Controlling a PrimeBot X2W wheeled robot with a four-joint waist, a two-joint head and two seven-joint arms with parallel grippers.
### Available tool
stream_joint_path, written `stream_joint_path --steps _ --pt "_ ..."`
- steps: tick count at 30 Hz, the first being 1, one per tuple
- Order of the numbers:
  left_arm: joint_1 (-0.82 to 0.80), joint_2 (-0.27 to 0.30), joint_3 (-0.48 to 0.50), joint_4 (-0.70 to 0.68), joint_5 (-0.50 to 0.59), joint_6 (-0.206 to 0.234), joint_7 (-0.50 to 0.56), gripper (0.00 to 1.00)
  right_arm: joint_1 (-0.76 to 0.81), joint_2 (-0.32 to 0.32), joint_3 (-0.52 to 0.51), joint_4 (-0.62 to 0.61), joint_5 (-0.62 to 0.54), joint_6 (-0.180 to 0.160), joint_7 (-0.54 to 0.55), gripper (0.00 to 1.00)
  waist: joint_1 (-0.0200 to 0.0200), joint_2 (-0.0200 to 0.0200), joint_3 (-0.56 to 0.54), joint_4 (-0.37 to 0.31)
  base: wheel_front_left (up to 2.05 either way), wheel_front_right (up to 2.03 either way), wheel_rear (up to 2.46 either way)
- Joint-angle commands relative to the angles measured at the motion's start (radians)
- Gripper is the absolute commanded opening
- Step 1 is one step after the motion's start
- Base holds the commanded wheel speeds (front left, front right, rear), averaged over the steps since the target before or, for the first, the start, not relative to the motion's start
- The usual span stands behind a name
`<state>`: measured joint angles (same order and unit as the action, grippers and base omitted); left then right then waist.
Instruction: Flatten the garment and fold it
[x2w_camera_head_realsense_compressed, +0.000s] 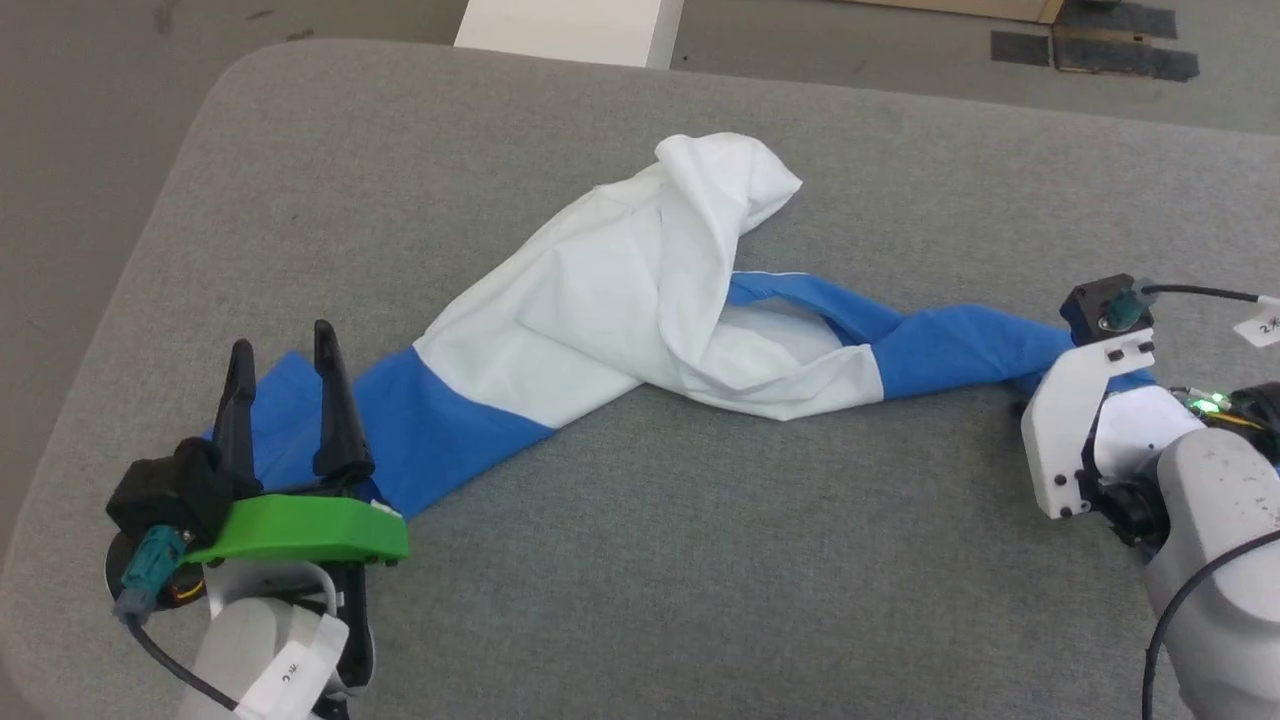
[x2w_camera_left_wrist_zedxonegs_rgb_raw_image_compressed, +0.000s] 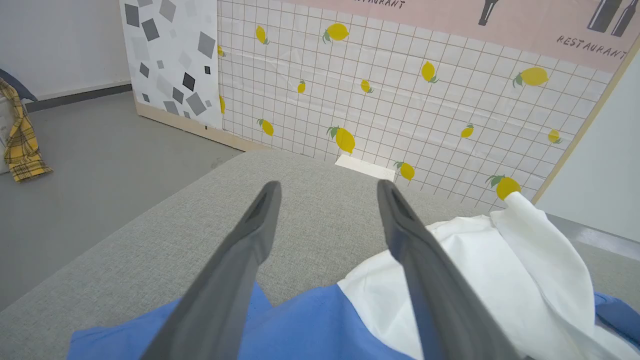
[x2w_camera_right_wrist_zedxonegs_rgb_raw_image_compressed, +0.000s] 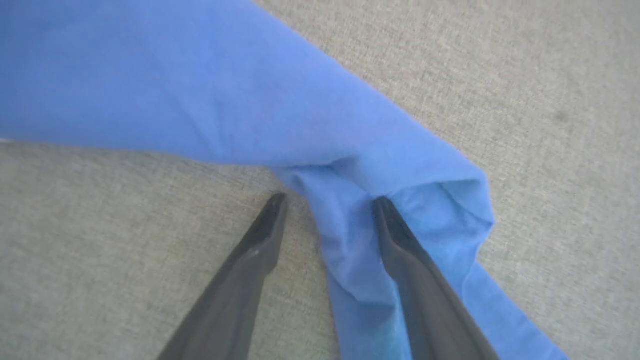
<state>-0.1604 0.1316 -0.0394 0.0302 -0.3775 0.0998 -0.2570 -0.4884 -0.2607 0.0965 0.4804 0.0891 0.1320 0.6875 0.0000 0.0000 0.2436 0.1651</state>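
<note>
The one garment (x2w_camera_head_realsense_compressed: 640, 300) lies twisted across the grey table (x2w_camera_head_realsense_compressed: 700, 560), its two blue ends far apart, the near-left sleeve (x2w_camera_head_realsense_compressed: 440, 430) and the right sleeve (x2w_camera_head_realsense_compressed: 950, 350), likely so each can be pulled outward to flatten it. Of two grippers, the left gripper (x2w_camera_head_realsense_compressed: 282, 338) hovers wide over its sleeve, holding nothing. The right gripper (x2w_camera_right_wrist_zedxonegs_rgb_raw_image_compressed: 330, 199), also wide, straddles a sleeve fold without pinching it.

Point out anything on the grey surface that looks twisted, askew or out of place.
The garment lies twisted, not flat: its white body is folded over itself and bunched into a peak at the far side, and the right blue sleeve is wrung into a narrow rope. Nothing looks torn or spilled.
</note>
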Motion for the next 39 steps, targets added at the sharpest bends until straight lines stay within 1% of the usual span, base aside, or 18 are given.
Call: stream_joint_path --steps 1,3,5,7,9,11,12,14,17,20,23,25,26,27,30,34,36,39 --pt "-0.015 -0.008 0.004 0.008 0.020 -0.012 -0.004 1.00 0.016 -0.003 0.033 0.023 0.033 -0.001 0.005 0.00 0.0000 0.0000 -0.002 0.004 0.00 0.00 0.00" --pt "-0.017 -0.016 0.006 0.023 0.022 -0.021 -0.004 1.00 0.029 -0.038 0.070 -0.006 0.093 -0.001 -0.007 0.00 0.0000 0.0000 -0.016 0.001 0.00 0.00 0.00" --pt "-0.013 -0.020 0.014 0.036 0.025 -0.027 -0.005 1.00 0.053 -0.073 0.088 -0.068 0.185 -0.001 -0.010 0.00 0.0000 0.0000 -0.036 -0.010 0.00 0.00 0.00" --pt "-0.007 -0.020 0.023 0.047 0.028 -0.034 -0.005 1.00 0.091 -0.121 0.098 -0.162 0.286 -0.001 0.019 0.00 0.0000 0.0000 -0.057 -0.026 0.00 0.00 0.00" --pt "0.004 -0.020 0.029 0.059 0.030 -0.039 -0.005 1.00 0.144 -0.175 0.078 -0.278 0.388 -0.001 0.070 0.00 0.0000 0.0000 -0.078 -0.043 0.00 0.00 0.00" --pt "0.011 -0.022 0.033 0.065 0.033 -0.044 -0.005 1.00 0.211 -0.230 0.019 -0.389 0.463 -0.001 0.135 0.00 0.0000 0.0000 -0.095 -0.060 0.00 0.00 0.00" --pt "0.016 -0.024 0.033 0.068 0.035 -0.045 -0.005 1.00 0.252 -0.251 -0.036 -0.436 0.487 -0.001 0.170 0.00 0.0000 0.0000 -0.104 -0.067 0.00 0.00 0.00" --pt "0.021 -0.028 0.034 0.069 0.037 -0.045 -0.005 1.00 0.335 -0.273 -0.147 -0.495 0.492 -0.001 0.248 0.00 0.0000 0.0000 -0.115 -0.079 0.00 0.00 0.00" --pt "0.024 -0.032 0.035 0.075 0.040 -0.046 -0.005 1.00 0.452 -0.262 -0.308 -0.545 0.464 -0.001 0.354 0.00 0.0000 0.0000 -0.127 -0.092 0.00 0.00 0.00" --pt "0.026 -0.033 0.035 0.084 0.041 -0.050 -0.005 1.00 0.531 -0.214 -0.439 -0.562 0.398 -0.001 0.431 0.00 0.0000 0.0000 -0.135 -0.103 0.00 0.00 0.00" --pt "0.028 -0.033 0.033 0.096 0.040 -0.053 -0.005 1.00 0.579 -0.164 -0.506 -0.542 0.338 -0.001 0.486 0.00 0.0000 0.0000 -0.144 -0.107 0.00 0.00 0.00" --pt "0.028 -0.033 0.032 0.103 0.038 -0.054 -0.005 1.00 0.598 -0.146 -0.515 -0.534 0.298 -0.001 0.493 0.00 0.0000 0.0000 -0.147 -0.107 0.00 0.00 0.00" --pt "0.028 -0.033 0.030 0.106 0.038 -0.055 -0.005 1.00 0.599 -0.127 -0.513 -0.535 0.301 -0.001 0.486 0.41 0.0000 0.0000 -0.150 -0.106 0.00 0.00 0.00" --pt "0.028 -0.033 0.029 0.109 0.038 -0.055 -0.005 1.00 0.596 -0.112 -0.507 -0.542 0.309 -0.001 0.473 1.00 0.0000 0.0000 -0.151 -0.106 0.00 0.00 0.00" --pt "0.027 -0.032 0.027 0.112 0.036 -0.055 -0.005 1.00 0.563 -0.087 -0.487 -0.582 0.345 -0.001 0.409 1.00 0.0000 0.0000 -0.151 -0.101 0.00 0.00 0.00" --pt "0.024 -0.028 0.025 0.110 0.035 -0.052 -0.002 1.00 0.466 -0.062 -0.443 -0.658 0.426 -0.001 0.257 1.00 0.0000 0.0000 -0.148 -0.091 0.00 0.00 0.00" --pt "0.024 -0.028 0.023 0.106 0.034 -0.051 -0.001 1.00 0.422 -0.061 -0.393 -0.674 0.438 -0.001 0.192 1.00 0.0000 0.0000 -0.146 -0.085 0.00 0.00 0.00" --pt "0.022 -0.029 0.017 0.100 0.034 -0.050 -0.001 1.00 0.352 -0.051 -0.275 -0.655 0.427 -0.001 0.121 1.00 0.0000 0.0000 -0.132 -0.072 0.00 0.00 0.00"
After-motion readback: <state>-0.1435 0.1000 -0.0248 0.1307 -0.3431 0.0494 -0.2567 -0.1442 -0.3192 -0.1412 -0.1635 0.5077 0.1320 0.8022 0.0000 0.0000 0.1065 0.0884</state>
